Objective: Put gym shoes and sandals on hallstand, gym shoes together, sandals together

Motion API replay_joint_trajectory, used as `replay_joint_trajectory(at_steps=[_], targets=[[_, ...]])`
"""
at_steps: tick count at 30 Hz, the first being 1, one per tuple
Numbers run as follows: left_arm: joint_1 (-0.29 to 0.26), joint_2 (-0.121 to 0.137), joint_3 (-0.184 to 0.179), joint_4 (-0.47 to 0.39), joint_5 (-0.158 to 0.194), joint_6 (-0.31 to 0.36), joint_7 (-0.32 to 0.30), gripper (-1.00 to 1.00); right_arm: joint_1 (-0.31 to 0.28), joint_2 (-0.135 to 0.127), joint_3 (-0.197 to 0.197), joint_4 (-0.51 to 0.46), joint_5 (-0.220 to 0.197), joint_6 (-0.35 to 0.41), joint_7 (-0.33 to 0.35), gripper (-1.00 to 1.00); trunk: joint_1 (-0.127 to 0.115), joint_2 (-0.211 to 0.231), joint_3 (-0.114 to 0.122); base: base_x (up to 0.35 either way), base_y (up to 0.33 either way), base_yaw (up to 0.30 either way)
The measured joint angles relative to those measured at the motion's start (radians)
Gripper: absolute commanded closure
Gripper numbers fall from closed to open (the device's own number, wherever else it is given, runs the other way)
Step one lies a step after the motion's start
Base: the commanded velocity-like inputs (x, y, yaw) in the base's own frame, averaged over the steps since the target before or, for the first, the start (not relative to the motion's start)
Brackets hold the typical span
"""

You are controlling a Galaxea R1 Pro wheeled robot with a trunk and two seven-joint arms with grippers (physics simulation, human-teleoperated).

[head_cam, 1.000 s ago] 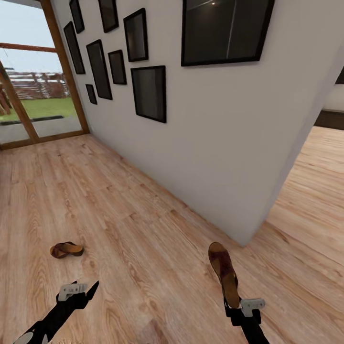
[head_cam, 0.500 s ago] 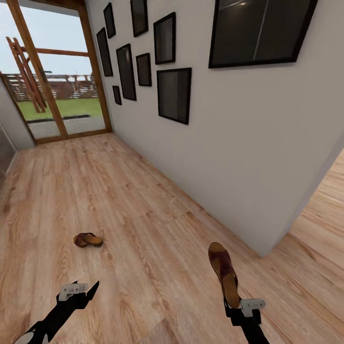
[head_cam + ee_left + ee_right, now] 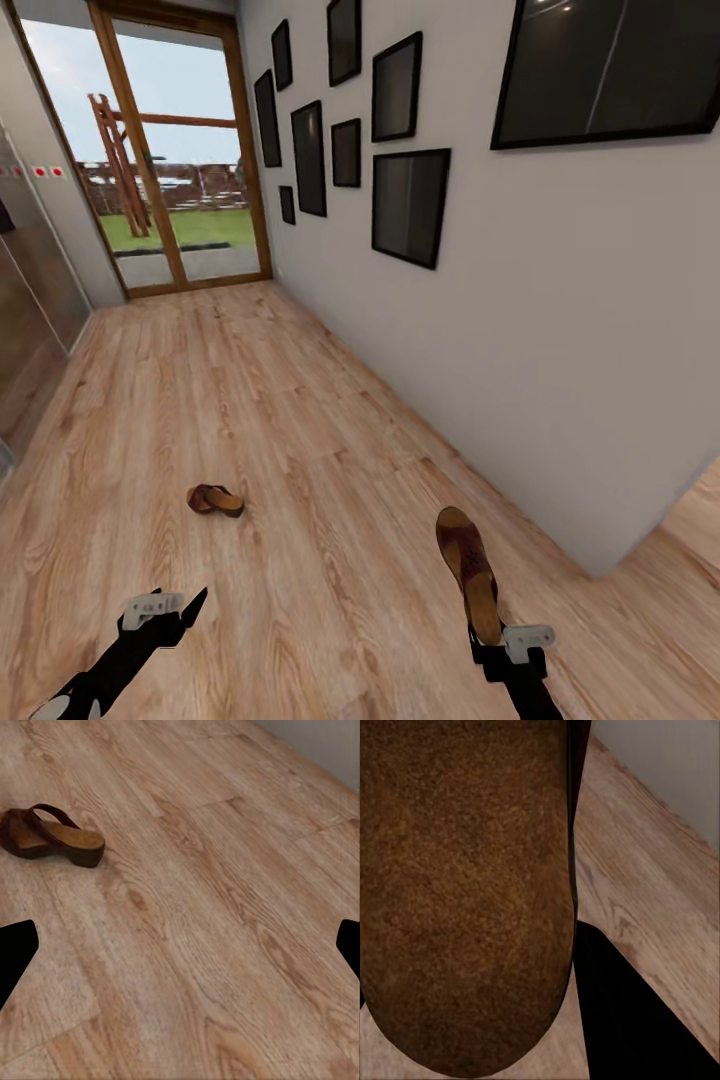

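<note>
One sandal (image 3: 470, 572) is clamped heel-first in the right gripper (image 3: 490, 640); the other sandal (image 3: 215, 499) lies on the floor (image 3: 300, 420) ahead of the wide-open left gripper (image 3: 170, 606), which should descend squarely over it.

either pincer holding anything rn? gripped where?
Right pincer holds one sandal by its heel end, toe pointing away. Left pincer is open and empty.
</note>
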Motion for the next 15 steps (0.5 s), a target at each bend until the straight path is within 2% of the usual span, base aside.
replay_joint_trajectory(at_steps=[15], targets=[[0.000,0.001,0.004,-0.001,0.005,0.000,0.000,-1.00,0.000,0.000,0.000,0.000,0.000,0.000,0.000,1.00,0.000,0.000,0.016,0.335,-0.010,0.223]])
